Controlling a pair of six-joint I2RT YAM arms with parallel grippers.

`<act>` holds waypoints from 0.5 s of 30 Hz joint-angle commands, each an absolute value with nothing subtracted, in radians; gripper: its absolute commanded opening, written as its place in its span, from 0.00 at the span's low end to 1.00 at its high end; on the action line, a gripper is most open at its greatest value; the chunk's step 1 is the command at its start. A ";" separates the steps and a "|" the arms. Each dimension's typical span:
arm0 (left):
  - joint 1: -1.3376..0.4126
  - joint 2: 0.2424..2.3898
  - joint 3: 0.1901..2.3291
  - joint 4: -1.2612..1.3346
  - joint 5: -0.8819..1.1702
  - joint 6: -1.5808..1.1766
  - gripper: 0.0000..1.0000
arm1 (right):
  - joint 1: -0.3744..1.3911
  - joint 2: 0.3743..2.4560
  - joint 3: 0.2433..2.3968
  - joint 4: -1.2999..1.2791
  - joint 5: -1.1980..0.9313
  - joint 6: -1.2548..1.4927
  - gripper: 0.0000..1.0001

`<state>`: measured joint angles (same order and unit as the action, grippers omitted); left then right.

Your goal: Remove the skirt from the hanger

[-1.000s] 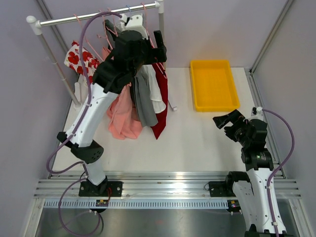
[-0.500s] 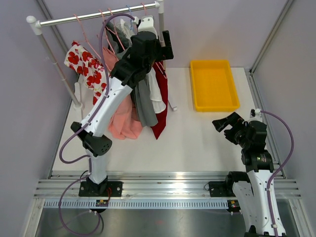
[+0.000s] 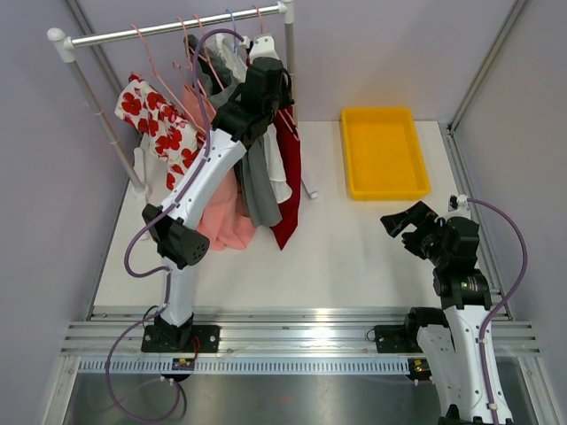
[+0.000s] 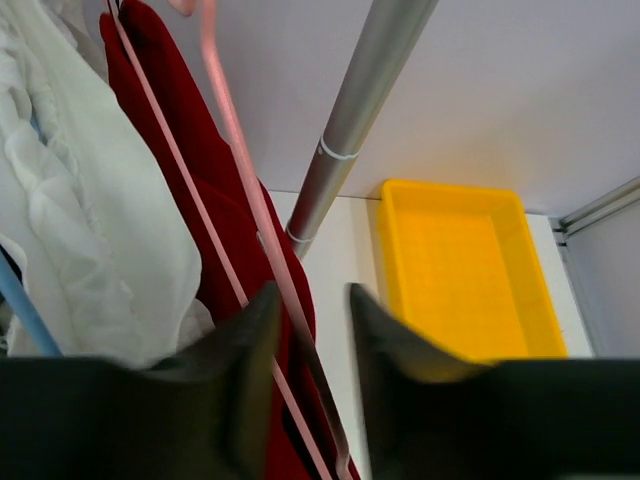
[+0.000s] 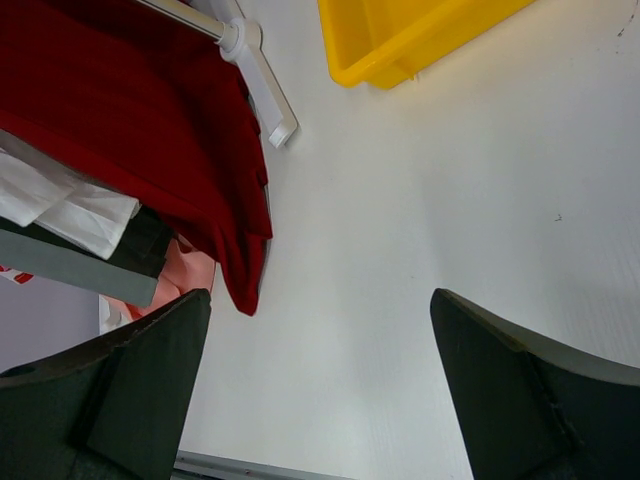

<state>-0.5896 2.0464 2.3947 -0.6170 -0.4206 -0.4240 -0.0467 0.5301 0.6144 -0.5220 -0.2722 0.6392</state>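
Note:
The dark red skirt (image 3: pixel 289 168) hangs on a pink hanger (image 4: pixel 236 132) at the right end of the rail (image 3: pixel 168 30). My left gripper (image 3: pixel 267 78) is up at the rail's right end, over the skirt's top. In the left wrist view its jaws (image 4: pixel 313 292) stand close together, with the hanger's thin arms and red cloth (image 4: pixel 200 200) in the narrow gap; contact on both sides does not show. My right gripper (image 3: pixel 400 219) hovers low over the table, open and empty (image 5: pixel 320 293), with the skirt's hem (image 5: pixel 235 270) off to its left.
A yellow bin (image 3: pixel 383 152) sits at the back right. Other clothes crowd the rail: a white piece (image 4: pixel 90 220), a grey one (image 3: pixel 257 190), a pink one (image 3: pixel 221 217), a red-flowered one (image 3: pixel 151 119). The rack's upright post (image 4: pixel 350 130) and foot (image 5: pixel 262 85) stand beside the skirt.
My left arm has moved down and right to the rail's end, and its jaws have gone from wide open to nearly closed. The right arm has barely moved.

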 commanded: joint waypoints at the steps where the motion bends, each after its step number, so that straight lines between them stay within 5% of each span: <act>1: -0.591 2.034 2.414 -0.505 -0.406 -0.403 0.21 | -0.044 0.525 0.617 -0.525 -0.282 0.623 1.00; 3: -0.591 2.025 2.418 -0.494 -0.411 -0.393 0.00 | -0.045 0.522 0.615 -0.526 -0.282 0.623 1.00; 15: -0.620 1.908 2.454 -0.505 -0.457 -0.322 0.00 | -0.046 0.525 0.644 -0.496 -0.311 0.608 1.00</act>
